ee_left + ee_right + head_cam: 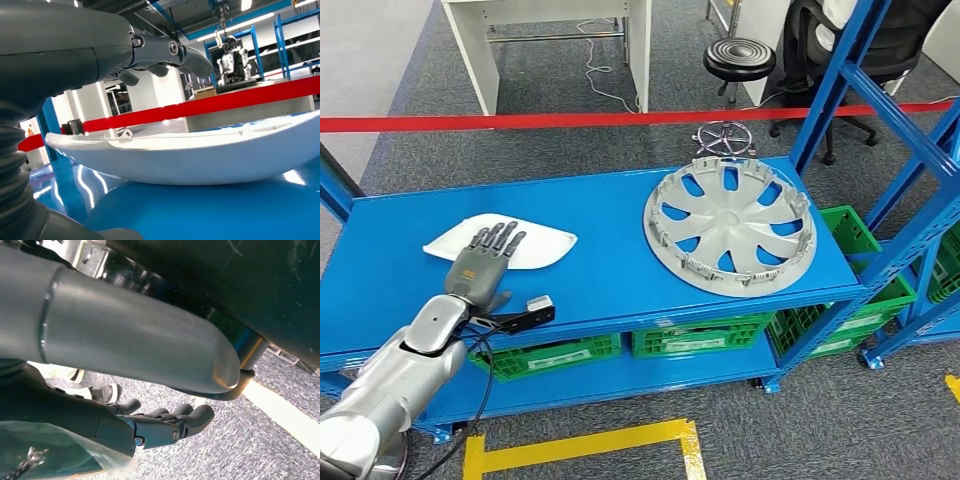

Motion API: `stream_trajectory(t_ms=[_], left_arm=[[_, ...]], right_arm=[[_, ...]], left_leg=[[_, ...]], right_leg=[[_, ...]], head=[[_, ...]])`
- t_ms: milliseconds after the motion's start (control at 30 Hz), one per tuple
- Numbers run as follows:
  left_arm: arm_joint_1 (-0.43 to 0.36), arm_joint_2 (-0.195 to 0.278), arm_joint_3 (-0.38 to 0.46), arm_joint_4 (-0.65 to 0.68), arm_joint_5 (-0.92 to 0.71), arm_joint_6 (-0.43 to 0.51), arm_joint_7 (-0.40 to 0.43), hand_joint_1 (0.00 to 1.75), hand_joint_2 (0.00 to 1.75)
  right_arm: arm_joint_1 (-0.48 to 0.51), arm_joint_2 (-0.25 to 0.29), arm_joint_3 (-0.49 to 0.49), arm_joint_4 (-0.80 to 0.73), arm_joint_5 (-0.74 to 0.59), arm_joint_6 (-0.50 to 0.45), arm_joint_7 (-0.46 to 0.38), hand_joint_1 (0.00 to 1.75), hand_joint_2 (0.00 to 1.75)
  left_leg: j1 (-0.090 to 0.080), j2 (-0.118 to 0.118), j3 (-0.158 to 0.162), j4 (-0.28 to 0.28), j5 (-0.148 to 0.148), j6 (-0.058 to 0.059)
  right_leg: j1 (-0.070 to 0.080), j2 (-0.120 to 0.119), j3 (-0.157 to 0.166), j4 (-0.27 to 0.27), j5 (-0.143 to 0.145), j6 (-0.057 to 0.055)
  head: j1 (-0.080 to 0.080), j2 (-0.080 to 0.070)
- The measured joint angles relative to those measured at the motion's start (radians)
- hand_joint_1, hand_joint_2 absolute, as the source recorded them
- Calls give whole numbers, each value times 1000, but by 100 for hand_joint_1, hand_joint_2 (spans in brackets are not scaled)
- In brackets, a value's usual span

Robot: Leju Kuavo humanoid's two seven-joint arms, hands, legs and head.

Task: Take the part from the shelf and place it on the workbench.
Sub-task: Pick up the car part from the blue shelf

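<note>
L hand (482, 262) is hovering w/ fingers spread, holding nothing, fingertips reaching over the near edge of the white part (539, 245). The part is lying flat on the blue shelf (607, 260), directly ahead of and just under the fingers; left wrist view is showing a gap between them. Its long axis is running crosswise to the hand. R hand (162, 427) is hanging by the floor, fingers loosely extended, empty, so L is nearer. No readable writing or labels.

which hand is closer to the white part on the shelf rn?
Left. The left hand is over the near edge of the white part on the blue shelf, fingers extended above it. The right hand hangs down near the grey carpet, holding nothing.
</note>
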Motion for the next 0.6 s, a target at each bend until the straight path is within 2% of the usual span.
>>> stream_trajectory(t_ms=[133,267,400,600], left_arm=[[-3,0,-3,4,-4,-7,18,0,175],[-8,3,-8,11,-35,-15,60,175,175],[-10,18,-17,22,-77,-25,97,175,175],[-11,49,-22,35,-83,-60,104,175,175]], right_arm=[[0,0,2,0,2,0,-1,0,0],[1,-1,7,0,9,0,-5,0,0],[2,-1,14,0,16,0,-16,0,0],[7,-1,26,-1,18,-1,-43,0,0]], left_leg=[[0,0,0,0,0,0],[0,0,0,0,0,0],[0,0,0,0,0,0],[0,0,0,0,0,0]], right_leg=[[0,0,0,0,0,0],[0,0,0,0,0,0],[0,0,0,0,0,0],[0,0,-1,1,0,0]], head=[[0,0],[0,0],[0,0],[0,0]])
